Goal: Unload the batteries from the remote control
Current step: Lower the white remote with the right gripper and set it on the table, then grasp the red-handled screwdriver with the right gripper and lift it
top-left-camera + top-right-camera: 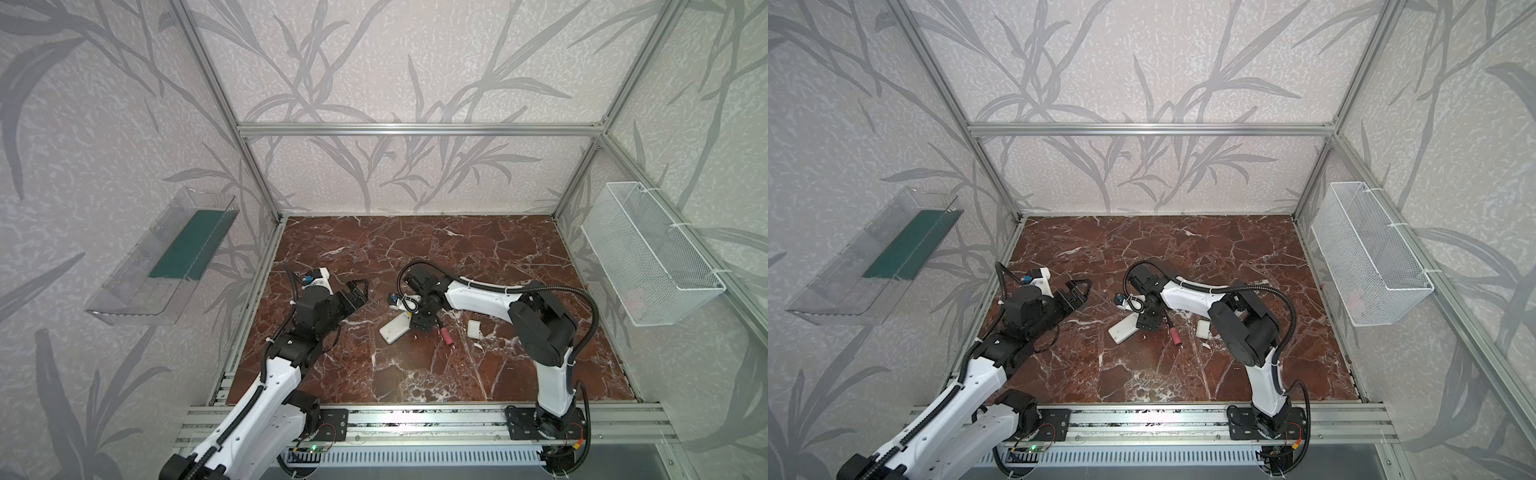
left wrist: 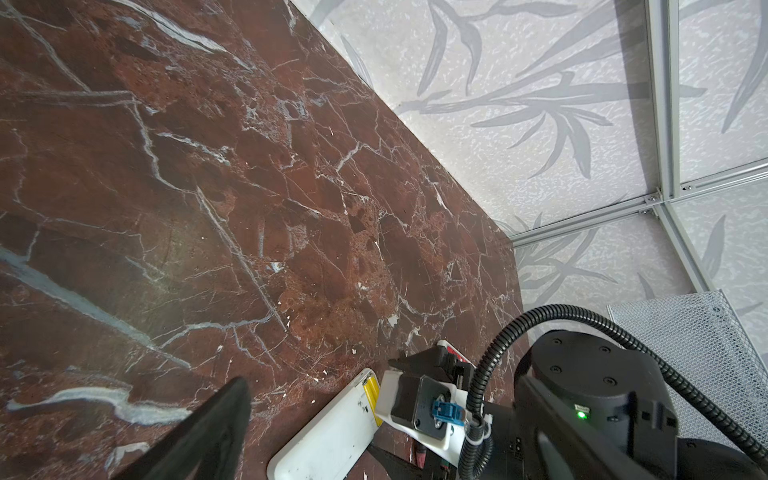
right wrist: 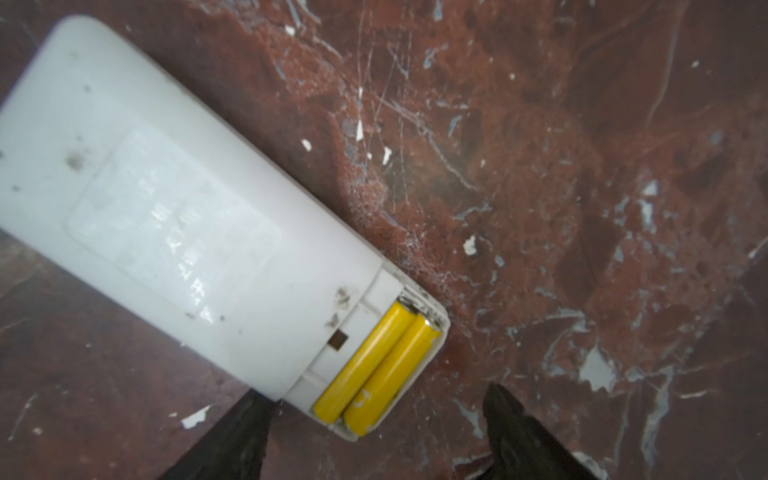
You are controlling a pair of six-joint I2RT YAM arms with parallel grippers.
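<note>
1. Red-brown, white-veined marble-patterned tabletop: scuffed, with small white chips scattered near the middle.
2. White rectangular plastic remote control: lies flat, back up, near the centre.
3. Dark-shafted screwdriver with pink-red handle: lies flat near the remote.
4. Small white rectangular plastic cover: lies near the screwdriver, not touching it.

light: soft, even | glare: washed-out remote ahead of right claw | blur: soft close to claw | edges: bowed in top views
</note>
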